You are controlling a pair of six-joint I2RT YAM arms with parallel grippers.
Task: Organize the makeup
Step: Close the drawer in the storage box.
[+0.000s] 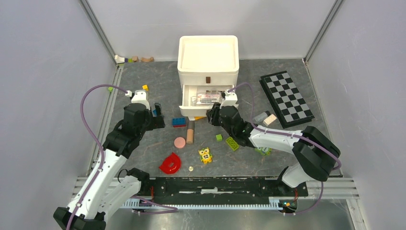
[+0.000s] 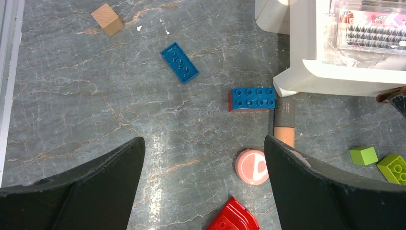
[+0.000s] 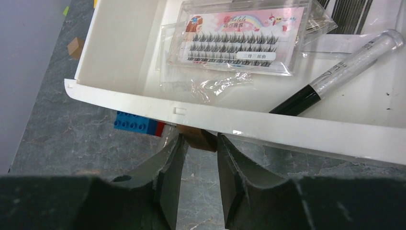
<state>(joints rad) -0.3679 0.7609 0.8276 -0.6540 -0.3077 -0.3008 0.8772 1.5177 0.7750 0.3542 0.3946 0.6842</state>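
1. Left arm [image 1: 103, 167] reaches forward with its elbow bent; left gripper [image 2: 203, 143] points down at the table, jaws wide apart.
2. Right arm [image 1: 287, 141] stretches low and leftward; right gripper [image 3: 199, 143] holds its jaws partly open around the drawer knob [image 3: 194, 138].

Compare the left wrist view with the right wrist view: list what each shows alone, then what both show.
Left wrist only: the pink disc, beige stick, red half-ring and teal brick. Right wrist only: the clear tube with a black cap. Both: the white drawer, lash packet, blue brick and brown handle.
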